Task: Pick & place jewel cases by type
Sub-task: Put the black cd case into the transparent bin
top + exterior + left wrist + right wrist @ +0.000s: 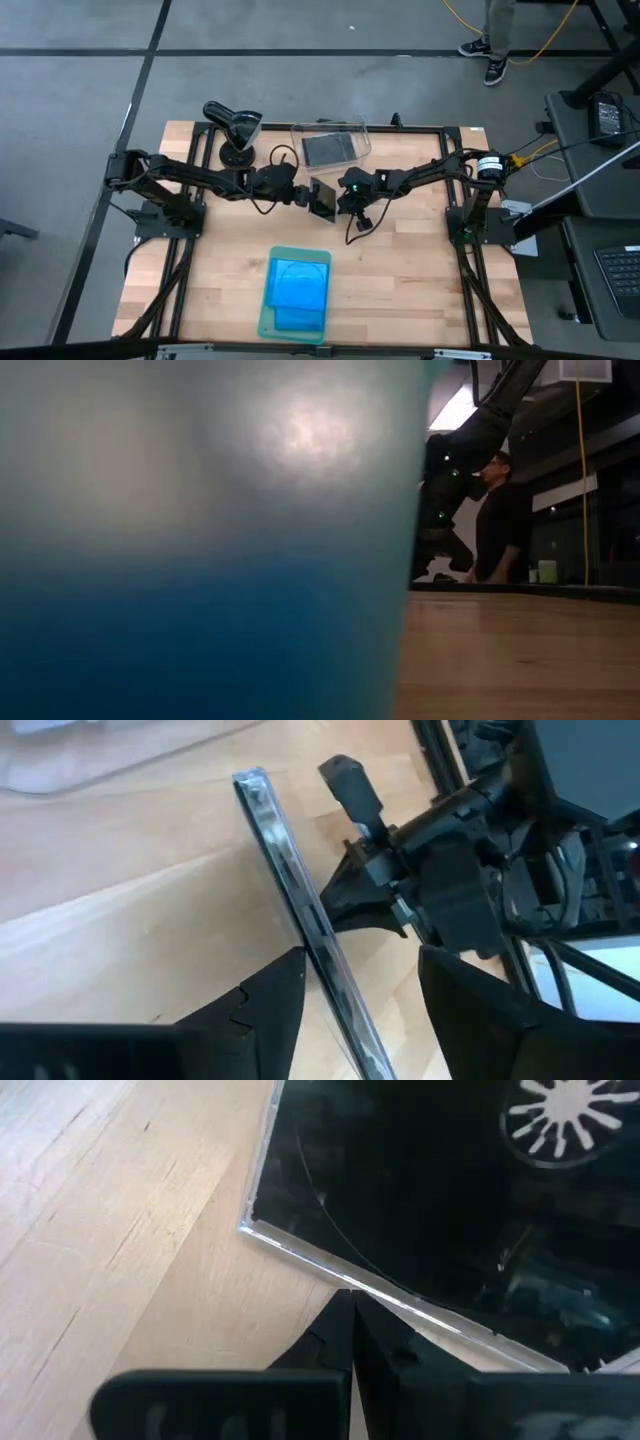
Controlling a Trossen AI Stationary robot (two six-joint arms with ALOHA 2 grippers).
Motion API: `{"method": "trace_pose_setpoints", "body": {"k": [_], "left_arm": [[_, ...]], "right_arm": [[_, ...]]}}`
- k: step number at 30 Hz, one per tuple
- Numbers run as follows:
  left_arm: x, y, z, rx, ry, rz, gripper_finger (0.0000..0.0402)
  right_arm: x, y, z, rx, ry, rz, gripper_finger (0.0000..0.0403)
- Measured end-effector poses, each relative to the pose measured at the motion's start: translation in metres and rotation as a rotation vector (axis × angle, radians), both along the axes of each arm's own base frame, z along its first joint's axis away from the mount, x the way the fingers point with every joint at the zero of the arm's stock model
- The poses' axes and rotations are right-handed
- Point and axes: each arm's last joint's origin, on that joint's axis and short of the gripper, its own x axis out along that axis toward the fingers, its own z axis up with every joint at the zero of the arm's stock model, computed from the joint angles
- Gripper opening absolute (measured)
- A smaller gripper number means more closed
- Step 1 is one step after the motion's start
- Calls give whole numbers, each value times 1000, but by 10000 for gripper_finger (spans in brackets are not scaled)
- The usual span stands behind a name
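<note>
Picking up with the left gripper looks like the step in progress: 1 dark jewel case (323,199) stands on edge on the middle of the table (420,270), between the 2 grippers

- Right gripper (343,199): fingers shut on nothing, tips against the case's lower edge, seen tight against the clear rim in the right wrist view (330,1270). Propping at the edge probably keeps the case upright so its opposite side is free for the other arm
- Left gripper (360,985): fingers apart, straddling the thin case (300,910), 1 on each face. Whether the pads touch the plastic yet, I cannot tell; judged as closing in, not gripping
- Clear bin (331,144) near the table's far edge, holding at least 1 dark case (329,149); likely the target for the dark type
- Pale green tray (296,295) by the near edge, carrying blue cases (299,283), count not readable from above; sorting of blue appears done or well along
- Low view is mostly blocked by the tray wall (200,540); a person (500,525) stands in the room beyond

Risk, as a judgement: thin slick case could tip if the right fingers stop propping it before the left has it firmly
</note>
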Motion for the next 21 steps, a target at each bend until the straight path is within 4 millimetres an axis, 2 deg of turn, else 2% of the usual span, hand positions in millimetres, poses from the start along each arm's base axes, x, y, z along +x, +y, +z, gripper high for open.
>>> {"method": "trace_pose_setpoints", "body": {"k": [10,16,21], "left_arm": [[-4,0,-9,0,99,7,143],[2,2,-25,-32,137,5,132],[11,2,-33,-72,97,-3,120]], "right_arm": [[0,0,0,2,1,-1,7],[0,0,0,2,3,-1,7],[-1,0,-1,7,8,-4,7]]}}
